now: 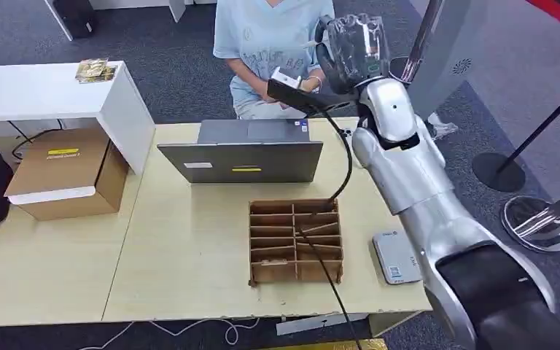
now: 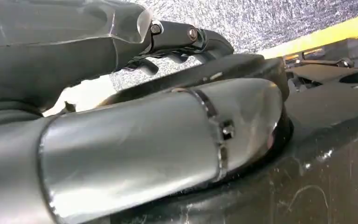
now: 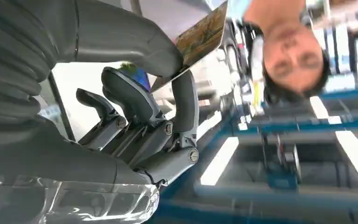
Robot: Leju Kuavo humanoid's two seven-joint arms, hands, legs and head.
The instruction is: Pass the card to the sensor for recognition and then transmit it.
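My right hand (image 1: 351, 49) is raised high beyond the far edge of the table (image 1: 182, 248), in front of a seated person (image 1: 266, 33) in a light blue shirt. In the right wrist view the right hand (image 3: 140, 112) pinches a picture-printed card (image 3: 200, 36) between the thumb and a finger, with the person's face just beyond it. The person's hands (image 1: 308, 82) are close below my hand. The grey card sensor (image 1: 395, 257) lies flat on the table's right side, beside my right forearm. My left hand (image 2: 177, 39) hangs beside my body, holding nothing.
A grey laptop (image 1: 248, 157) stands at the table's far side, with a brown cardboard divider box (image 1: 295, 240) before it. A black cable (image 1: 335, 219) crosses the box. A cardboard carton (image 1: 69, 171) and a white desk (image 1: 51, 87) are left; stanchion bases (image 1: 499, 171) are right.
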